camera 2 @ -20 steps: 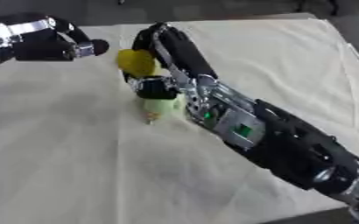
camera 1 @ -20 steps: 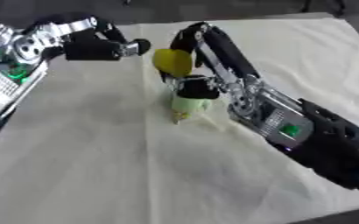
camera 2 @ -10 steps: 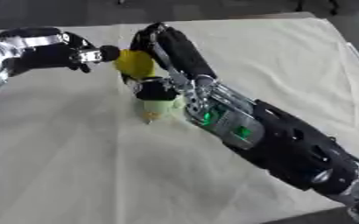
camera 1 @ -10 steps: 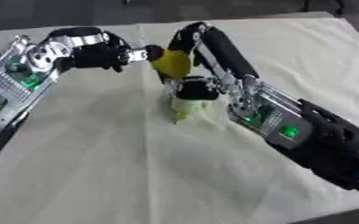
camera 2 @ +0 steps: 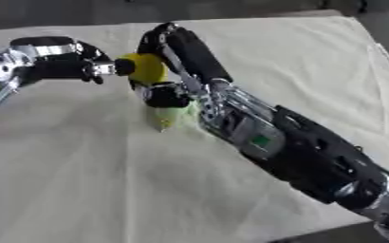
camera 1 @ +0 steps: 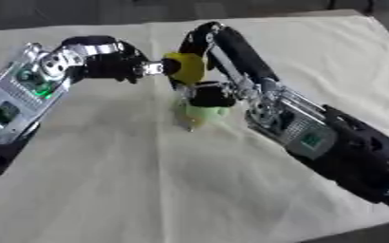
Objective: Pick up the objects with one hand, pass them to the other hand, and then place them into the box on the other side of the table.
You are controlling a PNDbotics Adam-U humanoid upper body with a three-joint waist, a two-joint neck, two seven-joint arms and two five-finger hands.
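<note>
Your right hand [camera 1: 199, 47] was curled round the yellow object [camera 1: 184, 67], holding it up off the cloth with the fingers arched over its top and far side. That left the side facing the other arm bare, which looked deliberate: it gave the receiving hand a free face to take.

Just beside it, on the left, your left hand [camera 1: 119, 65] had its fingertips [camera 1: 153, 69] against or a hair short of the yellow object; the views did not settle which. Its fingers were bent inward, yet I could not tell whether they had closed on anything, so I judged the handover begun but not done.

Directly below your right hand, a pale green object [camera 1: 199, 114] lay on the cream tablecloth [camera 1: 148, 190], with a dark part of the right arm just above it. It seemed to be waiting its turn.

No box showed in either view, so the placing step was still ahead. The risk I saw: opening the right hand before the left had truly gripped.
</note>
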